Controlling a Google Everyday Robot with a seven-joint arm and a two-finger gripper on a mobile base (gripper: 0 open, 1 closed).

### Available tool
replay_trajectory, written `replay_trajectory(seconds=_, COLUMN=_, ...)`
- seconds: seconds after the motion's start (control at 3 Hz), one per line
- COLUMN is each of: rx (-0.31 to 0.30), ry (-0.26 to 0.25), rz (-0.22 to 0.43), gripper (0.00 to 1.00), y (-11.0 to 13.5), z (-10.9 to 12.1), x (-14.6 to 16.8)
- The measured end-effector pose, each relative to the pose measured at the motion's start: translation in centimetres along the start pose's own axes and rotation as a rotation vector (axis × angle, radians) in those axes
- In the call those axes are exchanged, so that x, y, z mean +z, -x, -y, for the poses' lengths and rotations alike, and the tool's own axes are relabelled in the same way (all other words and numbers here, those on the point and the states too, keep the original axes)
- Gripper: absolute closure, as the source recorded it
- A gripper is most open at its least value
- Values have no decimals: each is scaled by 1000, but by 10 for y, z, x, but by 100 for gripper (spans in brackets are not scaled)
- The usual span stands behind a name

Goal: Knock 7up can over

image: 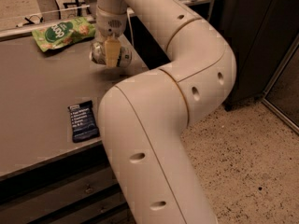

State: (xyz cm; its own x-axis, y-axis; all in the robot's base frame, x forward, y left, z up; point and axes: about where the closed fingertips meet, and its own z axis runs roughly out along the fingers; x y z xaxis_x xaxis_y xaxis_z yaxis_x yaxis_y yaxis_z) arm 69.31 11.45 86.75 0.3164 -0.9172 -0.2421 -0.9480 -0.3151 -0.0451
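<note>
The 7up can (124, 55) is a silvery can with green markings, near the right edge of the grey table (37, 101). It looks tipped onto its side, with its long axis running left to right. My gripper (111, 53) comes down from the white arm directly in front of the can's middle, touching or nearly touching it and hiding part of it.
A flat green snack bag (63, 31) lies at the back of the table, left of the gripper. A dark blue wrapped bar (83, 120) lies near the table's front edge. My large white arm (187, 78) fills the middle of the view. Speckled floor (243, 171) lies to the right.
</note>
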Motion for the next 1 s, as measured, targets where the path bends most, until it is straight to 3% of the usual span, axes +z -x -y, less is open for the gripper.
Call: replay_trajectory(seconds=1.0, rx=34, ry=114, rz=-15, gripper=14, y=-37, z=-56, x=6)
